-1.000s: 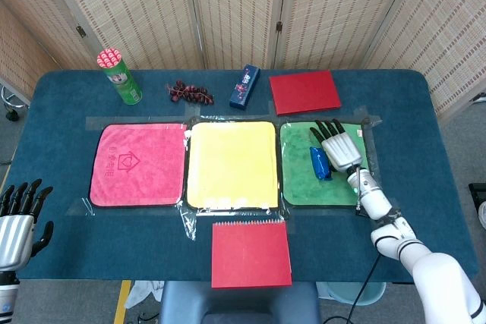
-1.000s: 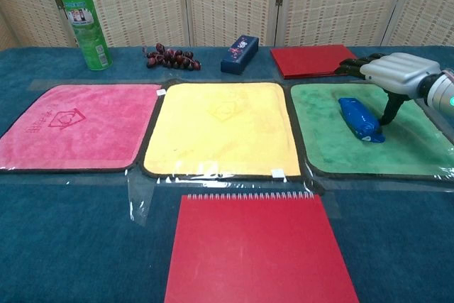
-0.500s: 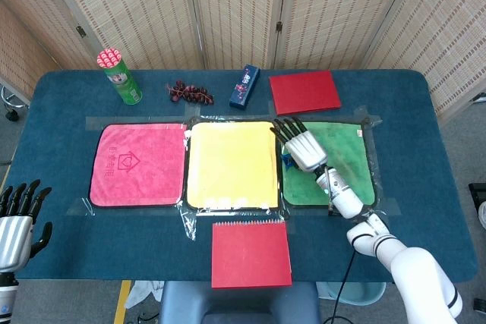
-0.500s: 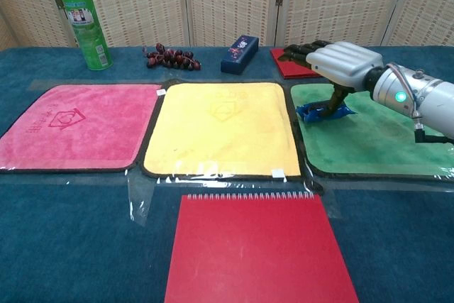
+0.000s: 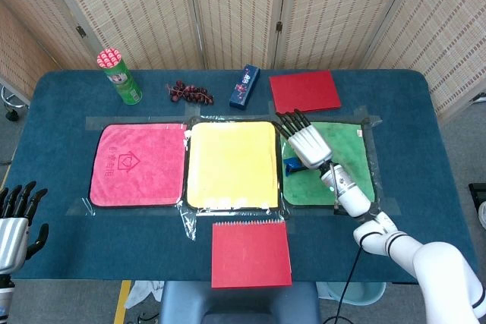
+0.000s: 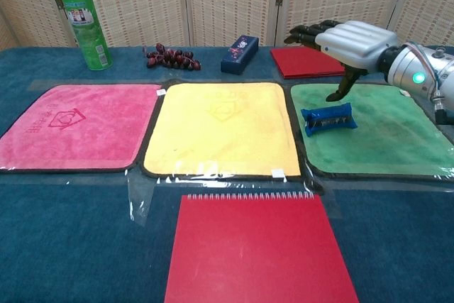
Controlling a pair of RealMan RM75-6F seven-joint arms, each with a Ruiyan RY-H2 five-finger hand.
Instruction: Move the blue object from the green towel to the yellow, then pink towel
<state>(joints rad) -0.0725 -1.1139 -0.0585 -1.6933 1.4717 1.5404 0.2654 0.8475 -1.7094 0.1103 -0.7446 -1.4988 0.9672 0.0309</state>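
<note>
The blue object [image 6: 328, 118] lies crosswise on the left part of the green towel [image 6: 386, 140], close to the edge beside the yellow towel [image 6: 220, 129]. My right hand [image 6: 352, 40] hovers above and just behind it, fingers stretched out and thumb pointing down, holding nothing and clear of the object. From the head view, the right hand [image 5: 307, 143] covers part of the blue object [image 5: 294, 165]. The pink towel [image 6: 78, 125] lies furthest left. My left hand [image 5: 14, 221] sits at the bottom left corner, fingers apart, empty.
Along the back stand a green can [image 5: 119, 76], a bunch of grapes [image 5: 190, 92], a dark blue box [image 5: 244, 86] and a red notebook [image 5: 304, 91]. A red spiral notebook [image 5: 250, 253] lies in front of the yellow towel.
My right hand swept the blue object leftward across the green towel, turning it crosswise, then lifted off it. The left hand stayed in about the same place in the head view.
</note>
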